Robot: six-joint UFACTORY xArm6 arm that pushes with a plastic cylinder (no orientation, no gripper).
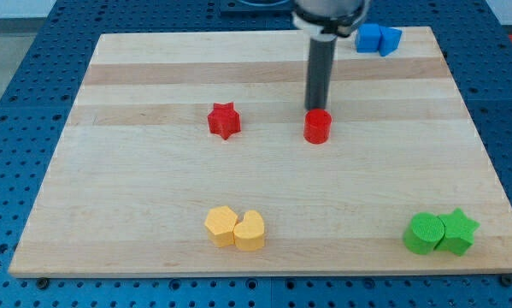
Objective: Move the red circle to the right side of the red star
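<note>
The red circle point(317, 127) lies on the wooden board, right of centre in its upper half. The red star point(224, 121) lies to the circle's left, about a hundred pixels away and at nearly the same height in the view. My tip point(314, 109) sits just above the red circle's top edge in the view, touching it or nearly so. The dark rod rises straight up from there to the arm at the view's top.
Two blue blocks point(379, 39) sit together at the board's top right corner. A yellow pair point(235, 228) lies at bottom centre. A green circle point(424, 233) and a green star point(457, 231) touch at bottom right. The board's near edge point(264, 272) runs along the bottom.
</note>
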